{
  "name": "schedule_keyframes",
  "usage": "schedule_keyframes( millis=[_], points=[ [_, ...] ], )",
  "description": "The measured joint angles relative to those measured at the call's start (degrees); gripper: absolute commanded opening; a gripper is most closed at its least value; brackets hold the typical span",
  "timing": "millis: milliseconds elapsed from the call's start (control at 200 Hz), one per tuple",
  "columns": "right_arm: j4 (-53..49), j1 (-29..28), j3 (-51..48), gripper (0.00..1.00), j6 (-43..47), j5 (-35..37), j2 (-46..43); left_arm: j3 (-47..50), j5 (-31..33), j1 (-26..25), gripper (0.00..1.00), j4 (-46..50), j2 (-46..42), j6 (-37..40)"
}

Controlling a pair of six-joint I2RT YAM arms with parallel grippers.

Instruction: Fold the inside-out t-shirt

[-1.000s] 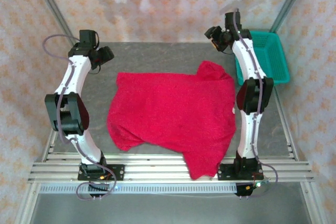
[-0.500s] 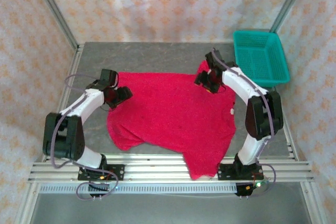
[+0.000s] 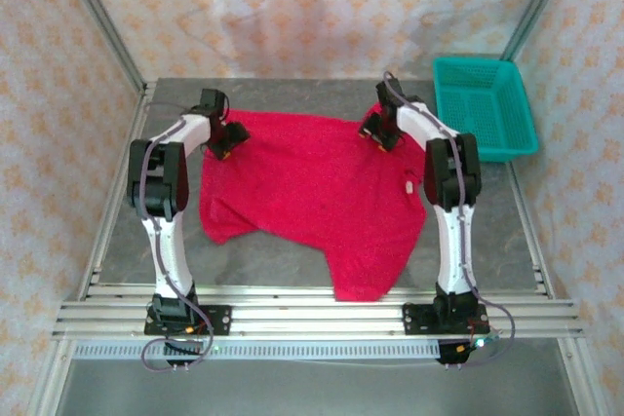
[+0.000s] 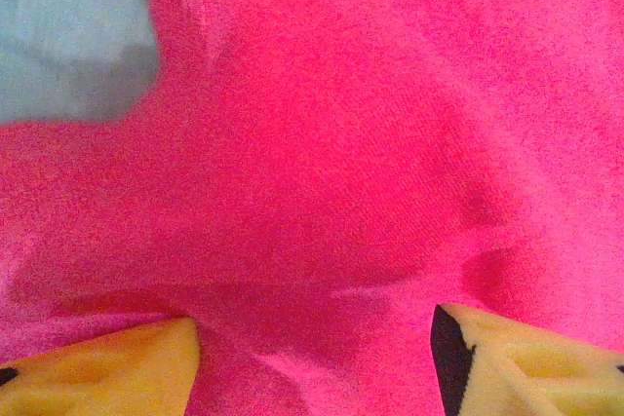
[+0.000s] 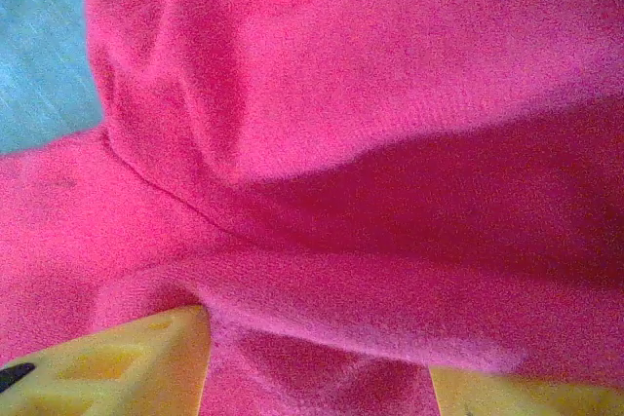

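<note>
The red t-shirt (image 3: 312, 202) lies spread on the grey table (image 3: 292, 93), its near hem close to the front rail and a small white tag (image 3: 410, 183) on its right side. My left gripper (image 3: 226, 138) is down on the shirt's far left corner. In the left wrist view its yellow fingers (image 4: 97, 372) stand wide apart with flat red fabric (image 4: 341, 143) between them. My right gripper (image 3: 375, 133) is down on the far right corner. A raised fold of the shirt (image 5: 390, 280) runs between its spread fingers (image 5: 117, 367). Both grippers (image 4: 317, 358) (image 5: 317, 367) look open.
A teal plastic basket (image 3: 485, 104) stands at the table's far right corner, just right of the right arm. Metal frame posts rise at both far corners. Bare grey table (image 4: 68, 26) shows left of the shirt and along the far edge.
Both arms came down from raised poses onto the shirt, then moved to its far corners. The shirt has shifted toward the far edge and lies flatter.
</note>
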State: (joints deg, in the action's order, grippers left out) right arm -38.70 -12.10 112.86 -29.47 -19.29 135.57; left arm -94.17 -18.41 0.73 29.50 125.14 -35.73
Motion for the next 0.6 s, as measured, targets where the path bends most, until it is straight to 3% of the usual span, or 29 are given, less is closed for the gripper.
schedule_keyframes(
  millis=[175, 265, 330, 495, 600],
  points=[
    [-8.5, 0.5, 32.7, 0.61, 1.0, 0.0, 17.3, -13.3, 1.8, 1.6, 0.67, 4.9, 6.8, 1.5],
    [-13.7, 0.6, 36.6, 0.61, 1.7, 0.0, 18.1, -9.3, 4.0, 2.2, 0.66, 5.8, 1.7, 1.7],
    [-14.3, 0.4, 30.1, 0.62, 2.6, 0.4, 13.4, -1.6, 5.5, 2.4, 0.61, 5.9, -6.7, 1.5],
    [-8.7, -1.6, -4.3, 0.62, 2.3, 0.0, -12.3, 19.7, 7.3, 2.8, 0.42, 4.5, -35.5, -0.3],
    [-4.4, -3.3, -17.9, 0.62, 1.9, -0.9, -26.1, 32.9, 7.1, 4.0, 0.4, 2.7, -50.3, -2.0]
  ],
)
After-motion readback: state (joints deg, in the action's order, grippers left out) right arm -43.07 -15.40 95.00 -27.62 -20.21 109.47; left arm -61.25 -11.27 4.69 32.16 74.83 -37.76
